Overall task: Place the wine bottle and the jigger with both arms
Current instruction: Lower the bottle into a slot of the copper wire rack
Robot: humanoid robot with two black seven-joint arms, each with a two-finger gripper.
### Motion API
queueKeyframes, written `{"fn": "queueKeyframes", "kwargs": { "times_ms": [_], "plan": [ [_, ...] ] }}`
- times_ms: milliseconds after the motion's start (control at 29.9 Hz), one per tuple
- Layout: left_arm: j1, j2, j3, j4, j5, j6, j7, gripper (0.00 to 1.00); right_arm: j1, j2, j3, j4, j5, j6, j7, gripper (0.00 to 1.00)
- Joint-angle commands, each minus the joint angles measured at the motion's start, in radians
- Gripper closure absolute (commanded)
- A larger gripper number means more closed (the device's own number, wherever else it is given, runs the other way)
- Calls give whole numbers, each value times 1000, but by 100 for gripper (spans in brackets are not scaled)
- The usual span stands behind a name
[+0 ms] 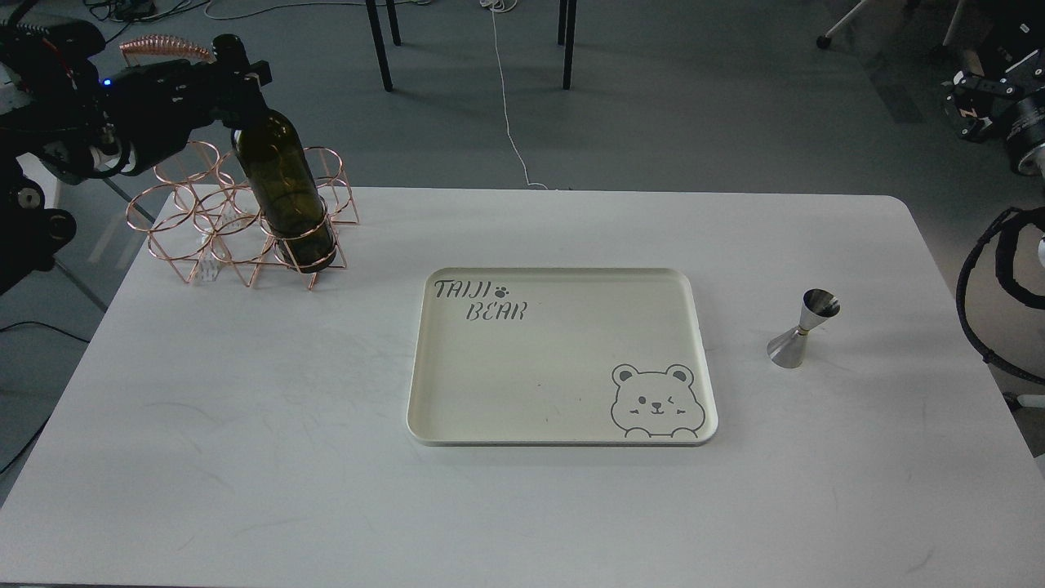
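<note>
The dark olive-green wine bottle (286, 192) stands tilted in a front ring of the copper wire rack (204, 237) at the table's back left. My left gripper (237, 77) is opening around the bottle's neck, which it hides. The steel jigger (804, 328) stands on the table at the right, beside the tray. My right arm (992, 106) is at the upper right edge, off the table; its gripper fingers cannot be told apart.
A cream tray (563, 425) with a bear drawing and "TAIJI BEAR" lies in the table's middle. A black cable loop (976, 302) hangs past the table's right edge. Chair legs and a white cable are on the floor behind.
</note>
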Motion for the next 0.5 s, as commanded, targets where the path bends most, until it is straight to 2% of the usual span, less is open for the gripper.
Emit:
{"fn": "queueKeyframes", "kwargs": {
  "times_ms": [0,33,167,301,335,435,469],
  "plan": [
    [1,-3,2,3,-20,-1,2,31,-1,0,0,0,0,0,0,3],
    [1,-1,3,3,-24,-1,2,26,-1,-2,0,0,0,0,0,3],
    [7,-1,3,3,-31,-1,2,21,-4,0,0,0,0,0,0,3],
    [15,-1,3,3,-29,8,-3,21,-4,0,0,0,0,0,0,3],
    [19,-3,3,3,-29,20,-4,25,-4,1,0,0,0,0,0,3],
    [38,-3,5,3,-27,51,-7,57,-6,1,0,0,0,0,0,3],
    [44,-1,5,3,-27,51,-7,63,-6,1,0,0,0,0,0,3]
  ]
}}
